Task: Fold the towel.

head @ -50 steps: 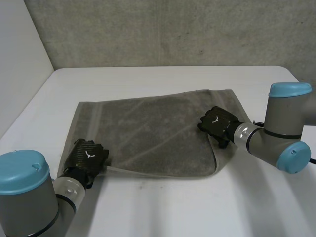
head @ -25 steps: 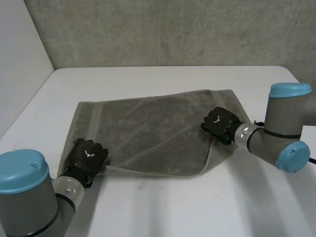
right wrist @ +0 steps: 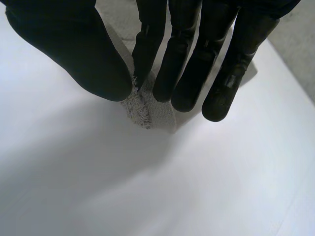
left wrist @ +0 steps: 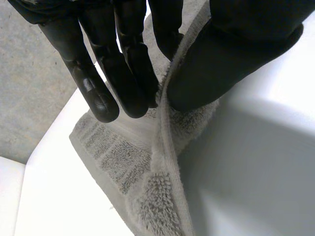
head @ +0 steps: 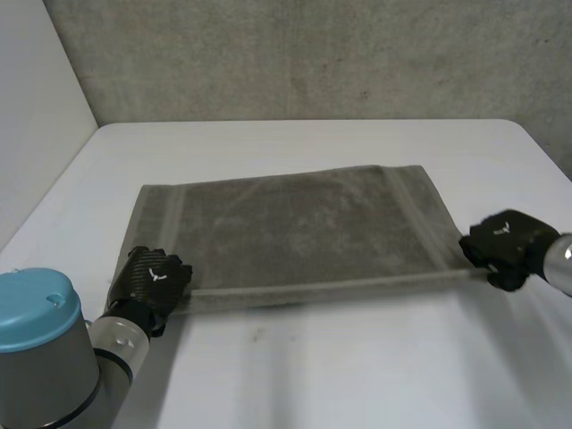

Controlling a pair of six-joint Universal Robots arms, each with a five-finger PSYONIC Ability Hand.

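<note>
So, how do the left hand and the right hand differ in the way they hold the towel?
The left hand holds the towel at its near left corner; the right hand holds the near right one. The left hand lies over cloth; the right hand is over bare table. The left hand pinches a thick edge, the right hand only a small tip. Both pinch between thumb and fingers.

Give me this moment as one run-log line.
grey terry towel: spread on white table | left hand: pinching near left corner | right hand: pinching near right corner
</note>
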